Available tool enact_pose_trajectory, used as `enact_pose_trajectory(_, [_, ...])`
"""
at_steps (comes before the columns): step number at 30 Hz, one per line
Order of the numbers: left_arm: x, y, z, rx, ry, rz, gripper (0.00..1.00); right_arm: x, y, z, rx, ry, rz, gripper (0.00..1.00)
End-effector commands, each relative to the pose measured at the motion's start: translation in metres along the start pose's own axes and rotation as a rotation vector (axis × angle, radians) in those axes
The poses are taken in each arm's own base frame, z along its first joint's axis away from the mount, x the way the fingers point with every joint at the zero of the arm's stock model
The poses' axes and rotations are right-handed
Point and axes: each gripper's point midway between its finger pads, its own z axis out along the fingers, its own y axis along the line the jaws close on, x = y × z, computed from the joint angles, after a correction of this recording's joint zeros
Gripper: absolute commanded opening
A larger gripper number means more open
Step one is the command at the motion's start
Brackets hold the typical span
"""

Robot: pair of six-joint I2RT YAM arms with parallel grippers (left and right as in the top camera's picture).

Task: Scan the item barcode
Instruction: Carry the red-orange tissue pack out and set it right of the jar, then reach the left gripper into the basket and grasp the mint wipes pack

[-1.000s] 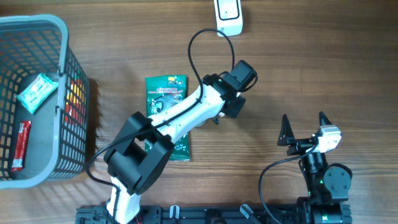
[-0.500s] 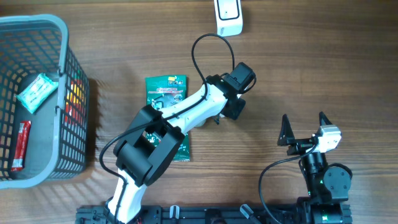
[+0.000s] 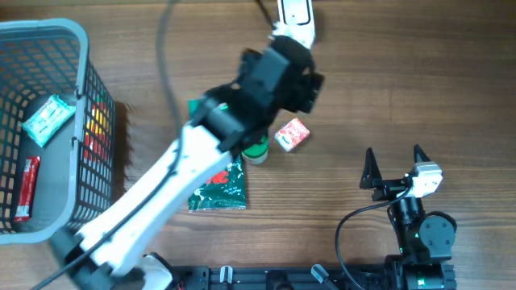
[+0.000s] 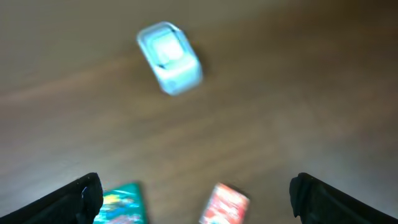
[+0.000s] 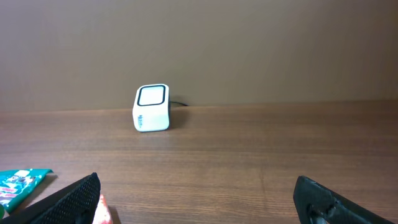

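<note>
Red-and-white packet (image 3: 291, 134) flat on the surface (image 3: 419, 72), about midway between far and near edges, touching neither claw. Just left of it, a green pouch (image 3: 218, 187), largely covered in the overhead view by the left arm. Between pouch and packet, something small, round and green (image 3: 256, 151); impossible to tell what. White scanner (image 5: 152, 107) upright at the middle of the far edge, dark-rimmed window on its upper face, well apart from the packet.

Left claw (image 4: 194, 198) spread wide and empty, high above the stretch between packet and scanner. Wrist view blurred, 2 dark fingertips (image 4: 87, 194) at the bottom corners, with wood, packet, pouch and scanner between them. Right claw (image 3: 394, 167) likewise spread wide and empty, about midway between far and near edges toward the right side, pointed at the far edge.

Grey mesh basket (image 3: 56, 31) at the left edge, toward the far corner. Inside, a mint-green packet (image 3: 48, 119) and a red bar (image 3: 27, 187) by the left wall.
</note>
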Motion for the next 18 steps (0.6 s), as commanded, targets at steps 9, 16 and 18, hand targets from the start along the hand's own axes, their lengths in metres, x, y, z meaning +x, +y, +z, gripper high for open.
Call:
enact_pose_trajectory(9, [0.048, 0.308, -0.162, -0.766, -0.236, -1.048, 1.00, 0.000, 0.001, 0.000, -0.008, -0.001, 0.009, 1.00])
enact_pose_trajectory(16, [0.136, 0.396, -0.212, -1.128, -0.290, -1.508, 1.00, 0.000, 0.001, 0.000, -0.008, -0.001, 0.010, 1.00])
enact_pose_trajectory(18, [0.155, 0.414, -0.211, -1.195, -0.262, -1.553, 1.00, 0.000, 0.001, 0.000, -0.008, -0.001, 0.009, 1.00])
